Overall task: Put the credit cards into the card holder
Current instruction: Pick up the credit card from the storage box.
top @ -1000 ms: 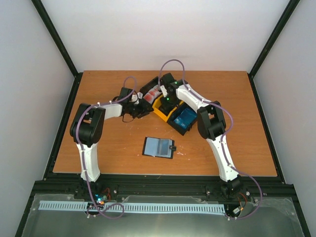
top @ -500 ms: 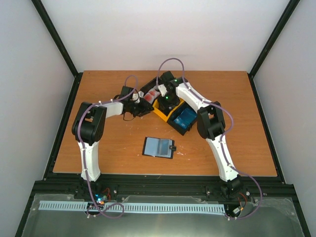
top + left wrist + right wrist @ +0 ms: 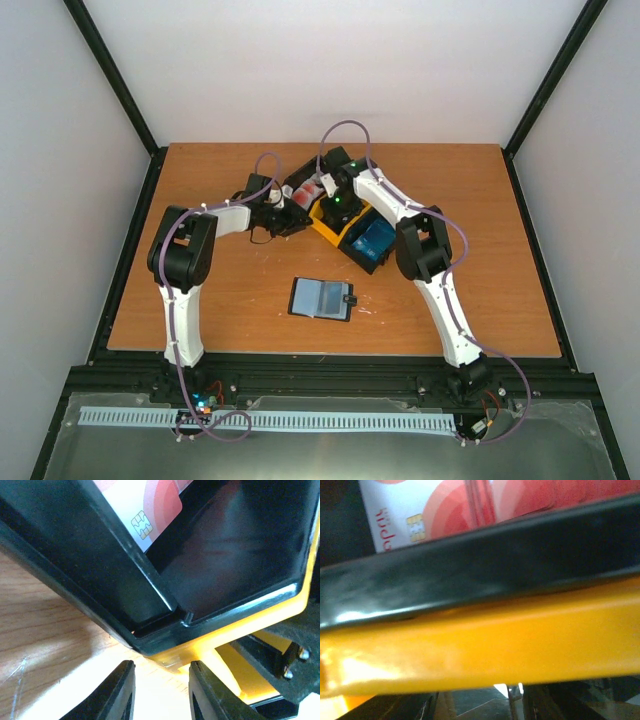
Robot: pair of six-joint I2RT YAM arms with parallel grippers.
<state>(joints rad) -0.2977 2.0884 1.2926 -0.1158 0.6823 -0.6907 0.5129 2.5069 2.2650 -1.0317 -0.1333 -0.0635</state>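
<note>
Left arm (image 3: 182, 252) elbow shifted right; right arm (image 3: 420, 248) apparently edged left.

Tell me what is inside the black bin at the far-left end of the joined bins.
A red-and-white card with a gold chip is inside the black bin. The bin's wall covers part of the card, so whether more cards lie under it cannot be seen.

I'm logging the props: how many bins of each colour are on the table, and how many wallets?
Black bins: 2
Yellow bin: 1
Card holder: 1
Total: 4
</note>
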